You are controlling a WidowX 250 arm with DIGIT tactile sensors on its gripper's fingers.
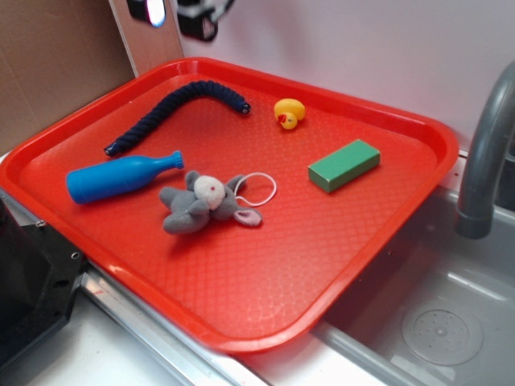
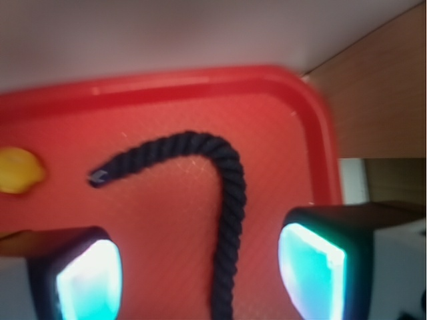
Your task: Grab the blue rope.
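Note:
The blue rope [image 1: 179, 106] is a dark navy braided rope lying curved on the far left part of the red tray [image 1: 265, 281]. In the wrist view the rope [image 2: 230, 200] runs from a bound end at the left, bends, and passes down between my two fingers. My gripper [image 2: 200, 277] is open and empty, hovering above the rope, with glowing pads [image 2: 90, 280] on either side. In the exterior view only the gripper's tip [image 1: 173, 12] shows at the top edge, well above the tray.
On the tray lie a bright blue bottle toy [image 1: 121, 177], a grey plush mouse [image 1: 205, 203], a yellow rubber duck [image 1: 289, 112] and a green block [image 1: 344, 165]. A cardboard wall [image 1: 56, 56] stands at the left. A grey faucet [image 1: 483, 153] and sink are at the right.

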